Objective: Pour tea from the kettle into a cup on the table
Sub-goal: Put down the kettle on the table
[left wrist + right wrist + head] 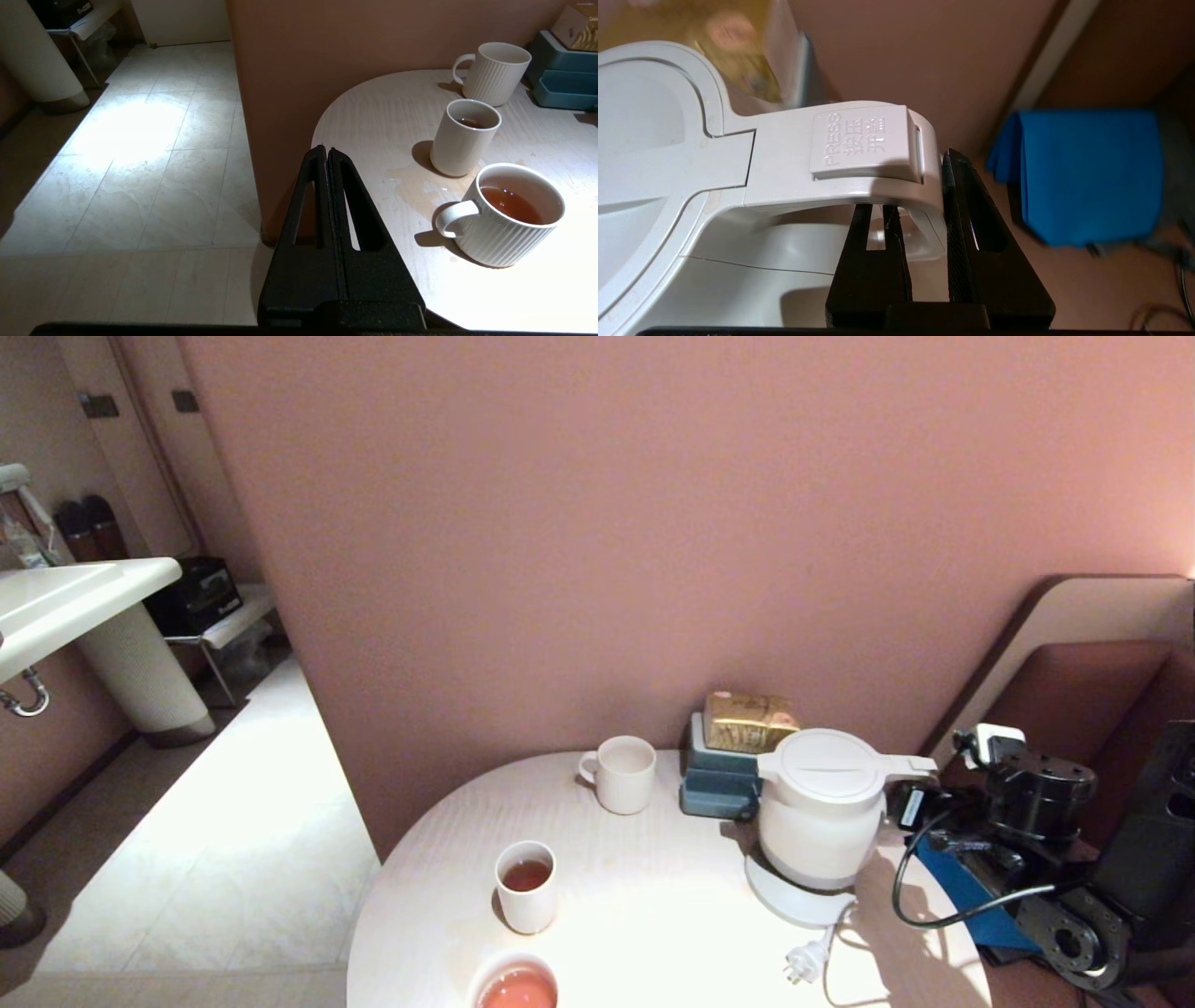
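Right gripper (924, 219) clamped on kettle (822, 817) handle, 1 finger inside the loop, 1 outside; kettle seemingly tilted off its base; cup (526, 886) well to its left; left gripper (327, 156) closed, idle.

right arm (1036, 803): black housings, black cable loop | left gripper (327, 196): black slotted wedge fingers

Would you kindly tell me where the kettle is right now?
In the head view the kettle is just above its base at the table's right side, beside the blue box, its handle held by the right tool.
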`<state>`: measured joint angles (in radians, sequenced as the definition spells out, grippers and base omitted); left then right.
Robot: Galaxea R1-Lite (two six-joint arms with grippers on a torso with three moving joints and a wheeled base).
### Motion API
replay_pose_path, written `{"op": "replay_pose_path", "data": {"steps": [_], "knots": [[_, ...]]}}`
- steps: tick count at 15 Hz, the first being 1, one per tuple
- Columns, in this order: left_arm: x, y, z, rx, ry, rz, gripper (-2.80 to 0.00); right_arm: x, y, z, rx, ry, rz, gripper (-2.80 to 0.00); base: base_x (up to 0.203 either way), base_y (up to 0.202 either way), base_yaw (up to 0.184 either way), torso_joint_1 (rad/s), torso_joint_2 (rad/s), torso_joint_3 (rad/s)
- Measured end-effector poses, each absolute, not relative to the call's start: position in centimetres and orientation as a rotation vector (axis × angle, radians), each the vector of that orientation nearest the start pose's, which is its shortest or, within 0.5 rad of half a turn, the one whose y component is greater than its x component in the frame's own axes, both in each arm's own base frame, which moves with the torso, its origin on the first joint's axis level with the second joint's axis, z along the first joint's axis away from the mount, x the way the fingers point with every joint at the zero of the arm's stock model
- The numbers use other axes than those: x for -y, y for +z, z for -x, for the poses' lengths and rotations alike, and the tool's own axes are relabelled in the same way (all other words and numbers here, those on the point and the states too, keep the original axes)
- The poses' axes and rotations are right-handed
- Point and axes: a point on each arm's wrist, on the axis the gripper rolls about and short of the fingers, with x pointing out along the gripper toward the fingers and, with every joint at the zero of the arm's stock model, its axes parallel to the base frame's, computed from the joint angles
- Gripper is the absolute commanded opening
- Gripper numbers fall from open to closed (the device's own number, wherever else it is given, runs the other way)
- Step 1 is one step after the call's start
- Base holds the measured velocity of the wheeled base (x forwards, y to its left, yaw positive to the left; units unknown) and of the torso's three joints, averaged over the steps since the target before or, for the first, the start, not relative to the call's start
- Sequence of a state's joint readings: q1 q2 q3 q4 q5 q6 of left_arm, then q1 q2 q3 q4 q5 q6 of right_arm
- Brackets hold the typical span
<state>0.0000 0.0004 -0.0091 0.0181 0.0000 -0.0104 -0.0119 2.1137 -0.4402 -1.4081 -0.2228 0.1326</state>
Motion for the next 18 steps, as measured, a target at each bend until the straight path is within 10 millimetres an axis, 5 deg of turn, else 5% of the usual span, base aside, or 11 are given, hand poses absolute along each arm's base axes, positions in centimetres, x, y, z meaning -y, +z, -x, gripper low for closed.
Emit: {"op": "replay_pose_path", "data": {"steps": [18], "knots": [[0.0, 7.6, 2.3, -0.009, 0.000, 0.010, -2.80, 0.3, 0.3, -28.4, -0.408, -0.242, -0.064, -2.80, 0.000, 0.000, 0.000, 0.000, 0.00, 0.000]]}}
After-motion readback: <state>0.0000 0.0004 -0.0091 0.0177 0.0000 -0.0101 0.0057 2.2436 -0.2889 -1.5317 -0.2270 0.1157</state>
